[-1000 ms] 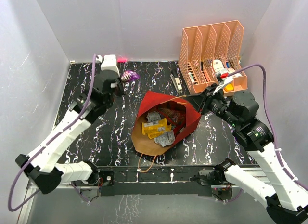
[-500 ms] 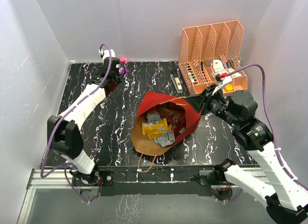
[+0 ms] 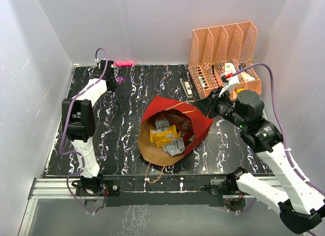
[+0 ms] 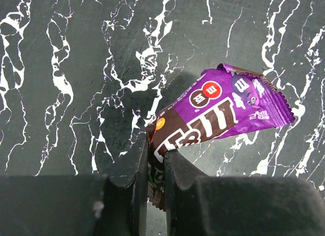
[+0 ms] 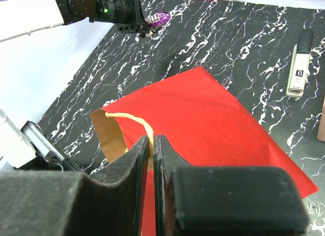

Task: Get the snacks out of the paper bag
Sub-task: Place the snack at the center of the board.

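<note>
Red paper bag (image 3: 203, 125), brown inside, perhaps creased

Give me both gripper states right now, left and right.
Left gripper: shut on the crinkly purple snack packet.
Right gripper: shut on the cord handle of the large red paper bag.

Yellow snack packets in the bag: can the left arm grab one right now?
Probably not yet. The left hand is shut on a purple M&M's packet, far from the paper bag; the yellow packets themselves lie uncovered.
</note>
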### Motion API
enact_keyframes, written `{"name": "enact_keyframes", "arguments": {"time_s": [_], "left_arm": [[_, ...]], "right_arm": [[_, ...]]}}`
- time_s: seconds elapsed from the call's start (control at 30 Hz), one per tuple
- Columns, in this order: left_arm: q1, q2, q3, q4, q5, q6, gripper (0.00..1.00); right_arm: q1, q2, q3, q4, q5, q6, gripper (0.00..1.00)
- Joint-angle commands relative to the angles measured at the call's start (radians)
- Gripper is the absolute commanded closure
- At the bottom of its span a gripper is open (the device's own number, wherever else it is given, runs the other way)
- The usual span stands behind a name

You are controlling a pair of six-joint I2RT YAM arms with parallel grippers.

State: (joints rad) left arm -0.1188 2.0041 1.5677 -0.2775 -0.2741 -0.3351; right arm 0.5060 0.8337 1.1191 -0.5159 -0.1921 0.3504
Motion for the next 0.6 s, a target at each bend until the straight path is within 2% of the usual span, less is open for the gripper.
{"name": "enact_keyframes", "arguments": {"time_s": [0.0,0.17,0.23,0.27,0.33,0.4,0.47,0.57], "left_arm": [[-0.002,0.002,0.026,0.011,0.038,0.024,1.00],[0.006,0.045,0.037,-0.001,0.040,0.035,0.99],[0.013,0.060,0.057,-0.026,0.042,0.037,0.83],[0.015,0.059,0.063,-0.042,0.042,0.036,0.70],[0.017,0.029,0.054,-0.047,0.047,0.033,0.50],[0.017,-0.025,0.030,-0.036,0.073,0.018,0.34],[0.019,-0.083,0.012,-0.035,0.099,0.002,0.26],[0.019,-0.217,-0.033,-0.036,0.150,-0.023,0.19]], "right_arm": [[0.002,0.009,0.061,0.034,0.014,0.006,0.88],[0.001,0.020,0.079,0.024,0.008,0.000,0.88],[0.001,0.018,0.074,0.028,0.006,0.000,0.88],[0.002,0.016,0.072,0.032,0.004,0.001,0.88],[0.002,0.010,0.067,0.039,-0.001,0.004,0.88],[0.002,0.007,0.063,0.038,-0.004,0.006,0.88],[0.002,-0.002,0.058,0.039,-0.005,0.007,0.88],[0.002,-0.021,0.039,0.049,-0.006,0.008,0.88]]}}
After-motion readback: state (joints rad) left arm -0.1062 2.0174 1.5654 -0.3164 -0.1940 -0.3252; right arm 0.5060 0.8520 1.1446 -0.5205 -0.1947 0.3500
